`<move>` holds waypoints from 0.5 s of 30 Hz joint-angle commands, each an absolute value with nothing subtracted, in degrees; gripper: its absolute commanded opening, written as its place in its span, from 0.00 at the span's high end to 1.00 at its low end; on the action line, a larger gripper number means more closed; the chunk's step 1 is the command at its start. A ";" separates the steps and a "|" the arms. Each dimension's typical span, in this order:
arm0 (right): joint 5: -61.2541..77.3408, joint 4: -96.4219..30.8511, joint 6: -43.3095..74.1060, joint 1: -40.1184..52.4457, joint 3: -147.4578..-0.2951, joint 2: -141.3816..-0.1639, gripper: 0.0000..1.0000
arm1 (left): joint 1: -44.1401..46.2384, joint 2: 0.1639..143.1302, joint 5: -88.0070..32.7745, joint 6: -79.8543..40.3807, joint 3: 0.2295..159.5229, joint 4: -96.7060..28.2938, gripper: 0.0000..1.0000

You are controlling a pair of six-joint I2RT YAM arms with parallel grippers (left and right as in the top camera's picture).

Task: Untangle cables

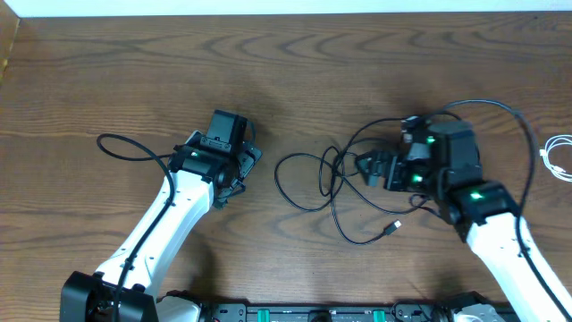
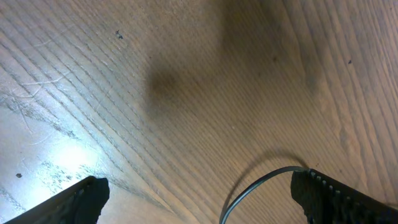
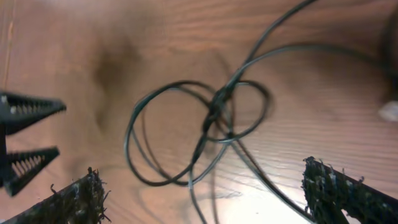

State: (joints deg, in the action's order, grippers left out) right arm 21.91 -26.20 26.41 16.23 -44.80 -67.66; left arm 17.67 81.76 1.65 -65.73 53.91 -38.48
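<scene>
A tangle of thin black cables (image 1: 323,179) lies on the wooden table between my two arms, and one loose plug end (image 1: 393,228) trails toward the front. My right gripper (image 1: 370,168) stands open above the right side of the tangle. In the right wrist view the knotted loops (image 3: 214,115) lie ahead of my open right gripper (image 3: 211,205), with one strand running down between the fingers. My left gripper (image 1: 241,172) is open to the left of the cables. In the left wrist view this gripper (image 2: 205,208) holds nothing; a thin dark cord (image 2: 249,190) curves beside its right finger.
A white cable (image 1: 559,156) lies coiled at the table's right edge. The left arm's own black wire (image 1: 121,143) loops out to the left. The left gripper's serrated fingers (image 3: 25,109) show at the left edge of the right wrist view.
</scene>
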 commanded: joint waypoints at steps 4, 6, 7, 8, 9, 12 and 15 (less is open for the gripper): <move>17.61 -20.45 18.68 24.08 -44.99 -73.60 0.01 | 17.41 81.21 4.78 -63.77 54.22 -39.72 0.02; 14.81 -19.64 18.11 26.55 -44.99 -76.47 0.01 | 16.67 81.21 7.77 -63.66 54.22 -40.91 0.02; 14.72 -19.14 18.13 27.77 -44.99 -78.08 0.01 | 15.79 81.21 7.77 -63.68 54.22 -41.50 0.02; 15.33 -18.61 18.15 28.84 -44.99 -79.40 0.01 | 15.05 81.21 7.70 -63.68 54.22 -42.00 0.02; 16.08 -17.93 18.13 29.93 -44.99 -80.62 0.01 | 13.93 81.21 7.75 -63.68 54.22 -42.83 0.02; 17.10 -14.85 18.15 33.06 -44.99 -83.70 0.01 | 10.85 81.21 7.73 -63.68 54.22 -45.04 0.02; 19.07 -10.39 18.17 34.72 -44.99 -84.86 0.12 | 8.45 81.21 6.85 -63.66 54.22 -46.96 0.02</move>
